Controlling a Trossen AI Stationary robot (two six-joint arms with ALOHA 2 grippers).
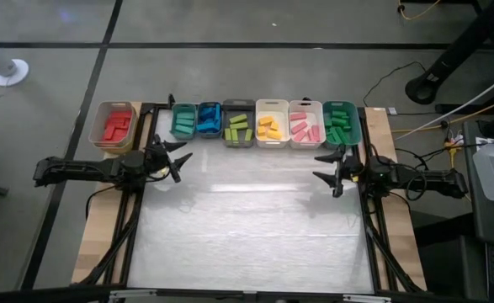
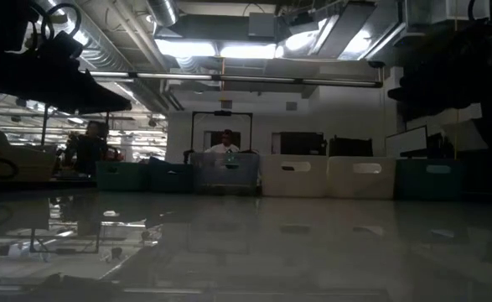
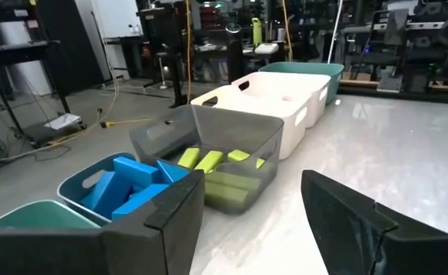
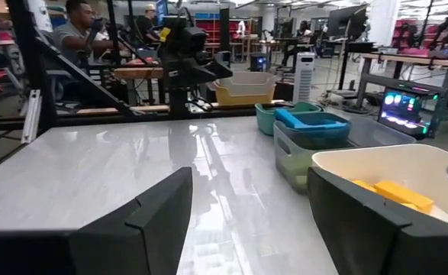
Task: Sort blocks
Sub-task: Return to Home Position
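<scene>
Sorting looks done; the blocks lie in the bins; left gripper and right gripper hover at the surface's sides, fingers open, empty; you need only park both arms.

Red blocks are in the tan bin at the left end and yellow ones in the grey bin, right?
No. The high view shows the yellow blocks in a white bin; the grey bin holds lime blocks. The red blocks are in the tan bin, left end.
</scene>
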